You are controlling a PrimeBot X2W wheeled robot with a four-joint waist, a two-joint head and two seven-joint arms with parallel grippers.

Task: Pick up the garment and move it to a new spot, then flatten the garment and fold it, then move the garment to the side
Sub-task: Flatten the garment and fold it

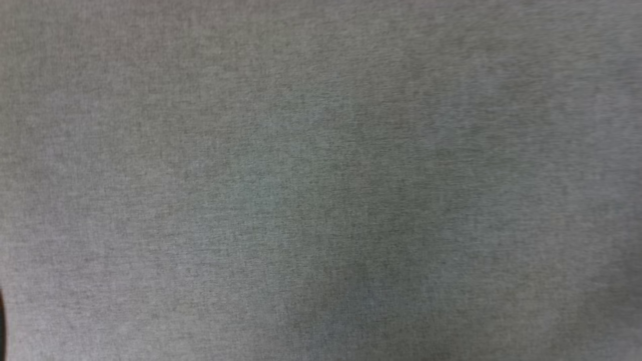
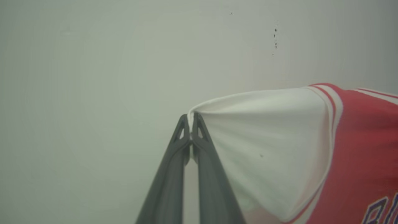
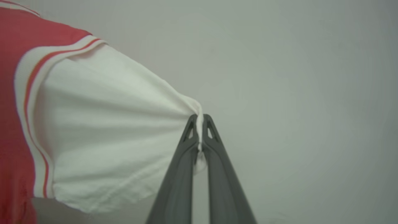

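Note:
The garment (image 2: 357, 149) is a red jersey with white short sleeves and red-white striped trim. In the left wrist view my left gripper (image 2: 190, 119) is shut on the tip of one white sleeve (image 2: 267, 149), which stretches taut to the right toward the red body, where a bit of dark lettering shows at the lower right. In the right wrist view my right gripper (image 3: 200, 119) is shut on the tip of the other white sleeve (image 3: 108, 133), pulled taut from the red body (image 3: 12, 93) at the left.
A plain pale surface (image 2: 93, 77) lies behind the left sleeve, with a few small dark specks (image 2: 275, 37). A like pale surface (image 3: 295, 93) lies behind the right sleeve. The head view looks onto blurred grey fabric-like texture (image 1: 321, 180).

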